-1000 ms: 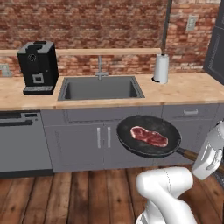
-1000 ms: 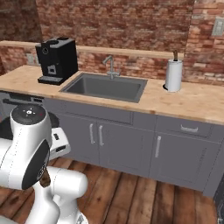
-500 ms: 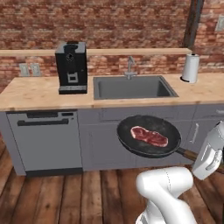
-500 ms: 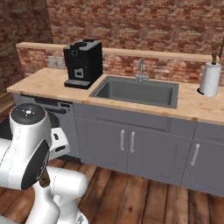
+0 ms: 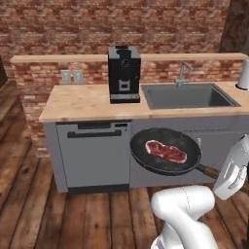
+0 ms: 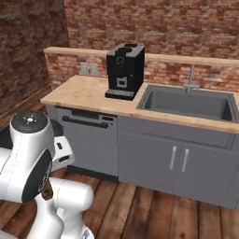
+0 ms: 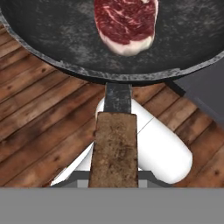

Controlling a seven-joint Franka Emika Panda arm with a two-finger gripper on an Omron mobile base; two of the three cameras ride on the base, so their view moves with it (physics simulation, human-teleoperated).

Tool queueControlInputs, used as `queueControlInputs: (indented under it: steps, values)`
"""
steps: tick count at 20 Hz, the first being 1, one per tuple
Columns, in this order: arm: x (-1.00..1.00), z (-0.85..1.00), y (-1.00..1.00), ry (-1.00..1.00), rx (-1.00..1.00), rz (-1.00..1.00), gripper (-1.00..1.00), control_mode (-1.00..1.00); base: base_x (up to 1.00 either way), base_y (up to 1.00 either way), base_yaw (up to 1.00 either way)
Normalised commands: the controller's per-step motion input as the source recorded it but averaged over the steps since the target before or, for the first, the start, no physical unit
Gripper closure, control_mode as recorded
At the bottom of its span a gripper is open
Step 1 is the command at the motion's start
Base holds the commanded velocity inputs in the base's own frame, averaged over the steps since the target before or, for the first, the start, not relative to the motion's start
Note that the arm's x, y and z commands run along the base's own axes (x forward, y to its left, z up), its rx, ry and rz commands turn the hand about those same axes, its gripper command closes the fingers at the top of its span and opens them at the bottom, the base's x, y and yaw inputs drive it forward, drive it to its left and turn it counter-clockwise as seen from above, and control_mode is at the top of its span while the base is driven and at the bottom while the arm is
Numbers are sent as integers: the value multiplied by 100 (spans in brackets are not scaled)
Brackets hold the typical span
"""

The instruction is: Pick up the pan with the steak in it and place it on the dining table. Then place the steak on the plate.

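You are looking at evenly lit, rendered pictures with soft, diffuse light and no glare. The brick wall is darkening toward the left corner. The base views are looking slightly soft and coarse; the pan and steak are showing sharper grain up close.

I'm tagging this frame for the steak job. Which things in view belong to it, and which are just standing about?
Job:
round black frying pan, carried by its brown wooden handle
red marbled raw steak, lying in the pan

Standing about:
black coffee machine
grey sink
light wooden counter
grey dishwasher
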Motion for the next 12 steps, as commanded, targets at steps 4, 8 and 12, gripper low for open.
queueControlInputs:
  steps: [4,8,12]
  values:
    - [0,0,0,0,0,0,100,100,14,100,-1]
    - [0,0,0,0,0,0,100,100,16,100,0]
    - [0,0,0,0,0,0,100,100,16,100,0]
